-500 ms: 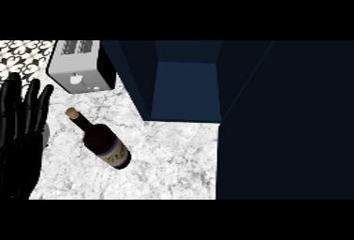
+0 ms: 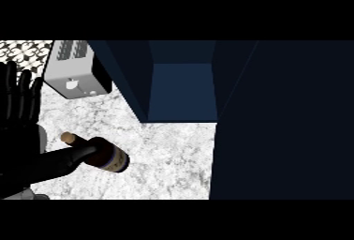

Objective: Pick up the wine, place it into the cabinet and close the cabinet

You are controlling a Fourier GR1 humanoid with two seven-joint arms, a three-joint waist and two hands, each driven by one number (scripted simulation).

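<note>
Marbled white counter (image 2: 173, 154) carries a dark wine bottle (image 2: 104, 155), which stands upright near the left, cork toward the upper left. At the left edge the left hand (image 2: 19, 105) shows with straight, spread fingers pointing up, holding nothing. Behind it stands a silver toaster (image 2: 72, 70). The dark blue cabinet (image 2: 181, 89) stands open. No right hand is visible.

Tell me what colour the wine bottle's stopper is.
Tan, like cork, at the neck of the dark wine bottle; head view.
</note>
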